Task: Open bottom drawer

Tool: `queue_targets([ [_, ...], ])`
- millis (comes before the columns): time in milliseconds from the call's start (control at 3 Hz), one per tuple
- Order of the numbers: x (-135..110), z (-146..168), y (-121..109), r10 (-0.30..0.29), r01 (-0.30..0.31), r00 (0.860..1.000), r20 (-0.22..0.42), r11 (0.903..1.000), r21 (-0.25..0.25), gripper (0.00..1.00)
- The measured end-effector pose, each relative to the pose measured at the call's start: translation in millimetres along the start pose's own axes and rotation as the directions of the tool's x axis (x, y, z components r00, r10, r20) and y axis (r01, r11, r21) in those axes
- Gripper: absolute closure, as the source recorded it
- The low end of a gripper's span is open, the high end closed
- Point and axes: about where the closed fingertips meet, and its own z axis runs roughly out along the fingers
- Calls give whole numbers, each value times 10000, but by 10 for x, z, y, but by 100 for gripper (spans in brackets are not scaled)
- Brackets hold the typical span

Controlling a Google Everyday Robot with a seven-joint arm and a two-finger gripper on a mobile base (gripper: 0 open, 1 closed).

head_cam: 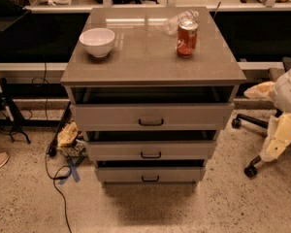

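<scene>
Down at the front you've got speckled floor (194, 212), with a black cable (56, 183) snaking across it on the left and a cross of blue tape (72, 171) beside it. Right behind that is your target: the bottom drawer (177, 174), lowest and narrowest of the cabinet's three fronts, its small black bar handle (150, 178) dead centre and a dark gap showing along its top edge. Nothing is touching it. Over to the right, well apart from the cabinet, the gripper (276, 137) hangs at the frame's edge, cream-coloured and pointing down beside an office chair's wheeled base (250, 170); whether it is open or closed, you cannot tell from here. Moving up, there's the middle drawer (184, 150), then the top drawer (194, 116), the widest front, each with a dark slot above it. To the cabinet's left, a crumpled yellow bag (68, 135) sits against its base. On the worktop (145, 57) a white bowl (97, 41) stands at the left and a red can (186, 38) stands upright at the right, with a clear plastic bottle (177, 19) lying just behind the can.
</scene>
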Motion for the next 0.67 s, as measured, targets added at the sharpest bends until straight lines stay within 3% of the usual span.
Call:
queue_targets([
  [667, 60, 197, -35, -68, 82, 9994, 343, 9991, -418, 0],
])
